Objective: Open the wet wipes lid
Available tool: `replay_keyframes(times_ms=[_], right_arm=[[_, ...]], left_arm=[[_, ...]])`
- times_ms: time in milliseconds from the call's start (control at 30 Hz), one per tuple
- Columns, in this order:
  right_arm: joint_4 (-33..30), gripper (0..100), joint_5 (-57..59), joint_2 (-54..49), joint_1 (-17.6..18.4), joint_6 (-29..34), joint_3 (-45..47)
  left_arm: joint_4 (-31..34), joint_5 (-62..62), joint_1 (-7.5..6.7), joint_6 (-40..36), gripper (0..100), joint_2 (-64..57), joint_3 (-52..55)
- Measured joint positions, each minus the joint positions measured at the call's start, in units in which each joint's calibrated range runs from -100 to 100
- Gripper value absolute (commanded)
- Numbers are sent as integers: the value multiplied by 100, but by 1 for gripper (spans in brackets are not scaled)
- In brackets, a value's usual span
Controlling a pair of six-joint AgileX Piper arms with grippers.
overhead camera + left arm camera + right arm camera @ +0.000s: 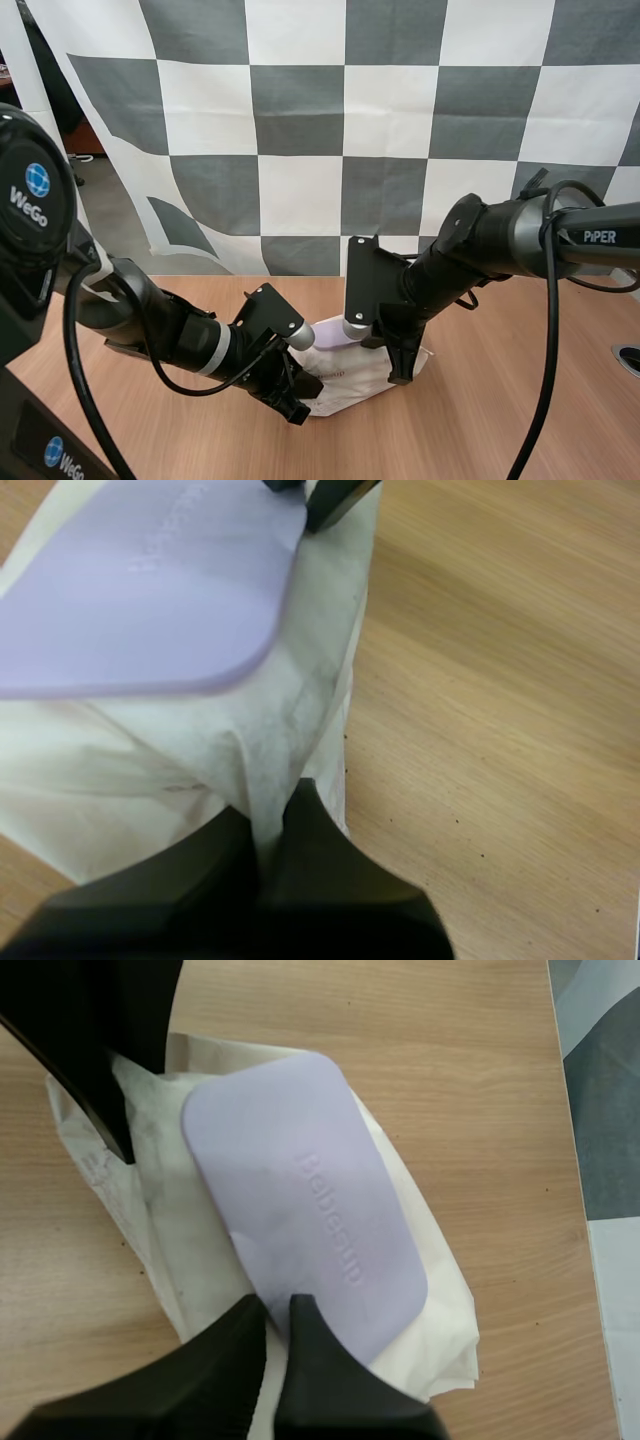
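Your left gripper [268,815] is clamped on the pack of wet wipes [355,385]. Its two fingers are pressed close with a fold of the white wrapper pinched between the tips, at the pack's end nearest that arm. Just beyond those tips lies the lavender lid [310,1200], flat on top of the pack, with raised lettering along its length.

Your right gripper [278,1305] sits at the other side of the lid. Its fingers are drawn almost together and are still closing on the lid's rim, with a thin pale sliver between them. You cannot tell from here whether that sliver is the lid's lip alone or also some wrapper under it.

Each gripper stands in the other's way. From the left wrist, a right finger hangs just past the lid's far corner. From the right wrist, the left gripper's dark fingers stand over the wrapper beyond the lid.

The count is one pack, one lid and two grippers, all on one wooden table [500,420].

On the outer side of either gripper the wood is bare and there is room to move. The table's far edge runs beyond the pack, behind both grippers. A dark round fitting [630,357] sits in the tabletop well off to the right of the right gripper.
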Motion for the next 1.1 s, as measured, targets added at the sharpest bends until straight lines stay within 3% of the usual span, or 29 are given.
replay_keyframes(times_ms=[133,700,1100], right_arm=[[237,0,0,0,0,0,0],[538,0,-269,0,0,0,-562],[1290,0,-868,157,0,0,-595]], left_arm=[[-12,19,0,0,0,0,0],[15,55,0,0,0,0,0],[19,225,0,0,0,0,0]])
